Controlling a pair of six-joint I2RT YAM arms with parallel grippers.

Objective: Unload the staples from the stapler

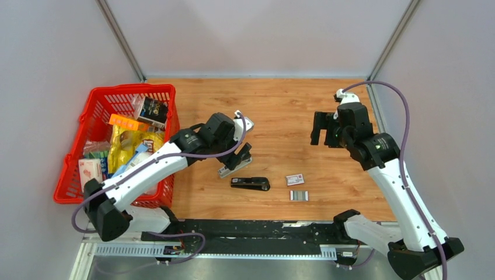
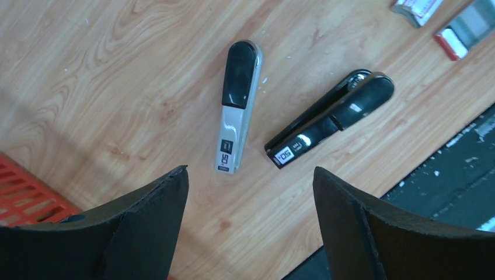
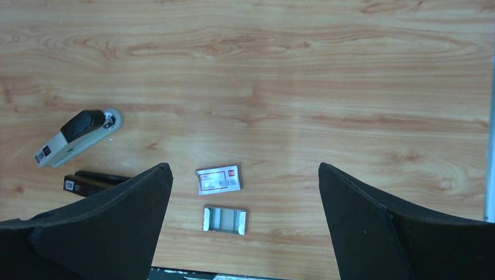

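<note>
While the left gripper [image 2: 250,174] and right gripper [image 3: 244,167] gape empty, the grey stapler [image 2: 235,111] looks rigid and slick, best pinched across its narrow sides

A grey-and-black stapler [image 2: 236,108] and a glossy black stapler [image 2: 333,116] lie closed, just apart, by the tabletop's near edge. Toward the right edge, silvery staples [image 3: 225,220], seemingly joined strips, fill a small open tray [image 3: 244,222].

Both arms raised, both tools spread wide and holding nothing.
The left arm [image 1: 146,169] reaches from 7 o'clock toward centre, the left tool [image 1: 239,157] tipped downward; the right arm [image 1: 391,181] climbs from 5 o'clock, the right tool [image 1: 323,137] at 2 o'clock, pointing down.
</note>
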